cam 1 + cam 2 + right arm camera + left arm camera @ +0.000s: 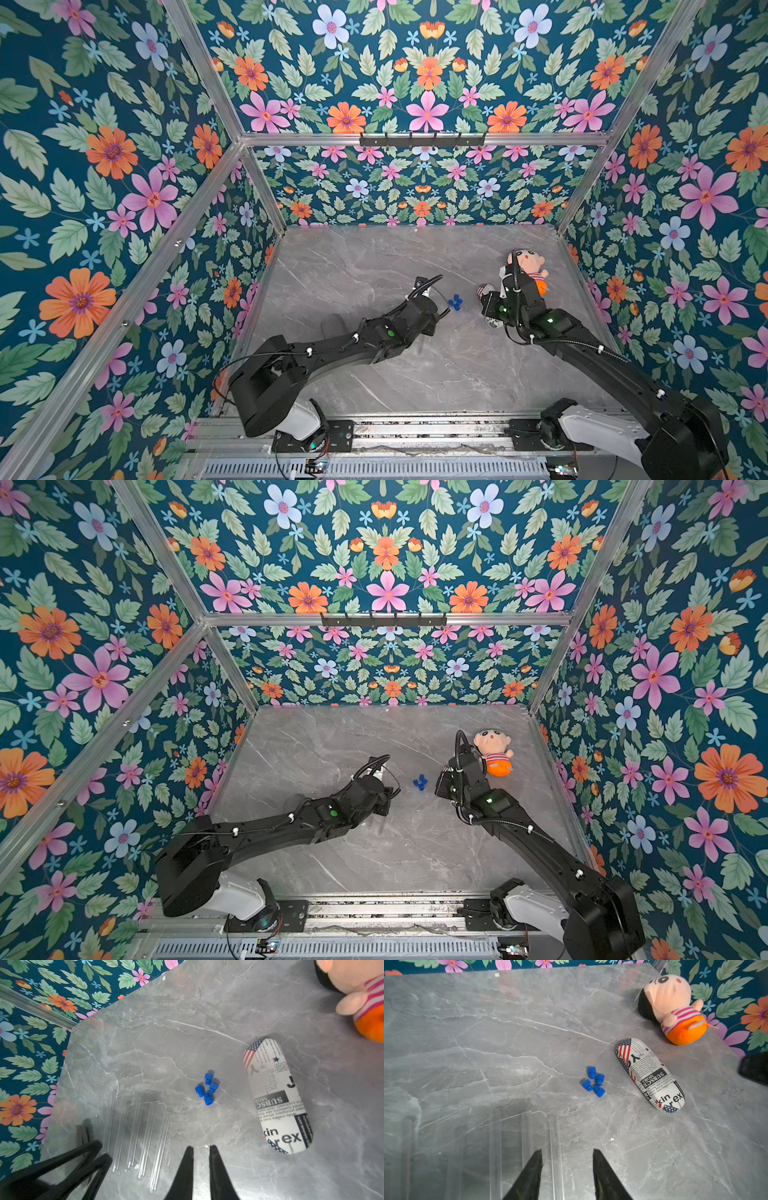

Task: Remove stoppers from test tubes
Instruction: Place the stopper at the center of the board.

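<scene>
**Fig.** 5 unstoppered test tubes (148, 1140) are laid side by side on the marble table (187, 1022). The left gripper (566, 1153) is held spread over them, with no tube between its fingers. 4 stoppers (593, 1082) are seen clustered ahead of both grippers, apart from the tubes. The right gripper (201, 1148) is drawn nearly together, empty, off to the right of the tubes.
</scene>
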